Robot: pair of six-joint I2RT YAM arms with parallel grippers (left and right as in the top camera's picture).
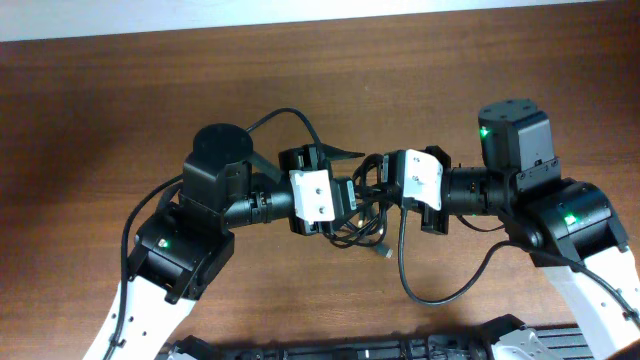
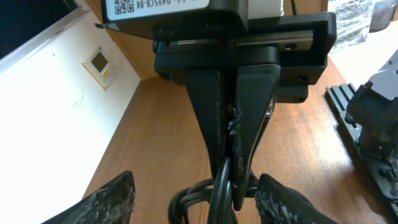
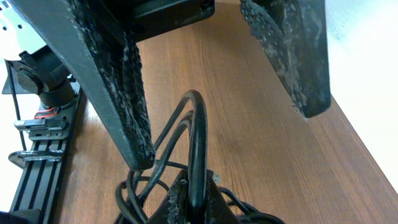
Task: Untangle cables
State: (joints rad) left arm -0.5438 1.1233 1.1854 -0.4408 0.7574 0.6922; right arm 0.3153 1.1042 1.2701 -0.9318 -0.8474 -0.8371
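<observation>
The black cables point(image 1: 362, 232) hang bunched in a knot well above the wooden table, between my two grippers, which face each other. My left gripper point(image 1: 358, 192) is open, its fingers point(image 2: 115, 199) spread wide on both sides of the knot point(image 2: 189, 202). My right gripper point(image 1: 372, 185) reaches in between them and is shut on one cable strand point(image 3: 196, 124). That strand rises in a loop out of the shut fingers point(image 3: 177, 196). In the left wrist view the right gripper point(image 2: 231, 177) points toward the camera with the strand point(image 2: 219, 193) pinched at its tips. A small plug end point(image 1: 385, 252) sticks out below the knot.
A long black cord point(image 1: 425, 296) loops from my right gripper's camera housing to the right arm. A black rail point(image 1: 350, 350) runs along the table's front edge. Bare wood point(image 1: 150, 90) lies behind the arms.
</observation>
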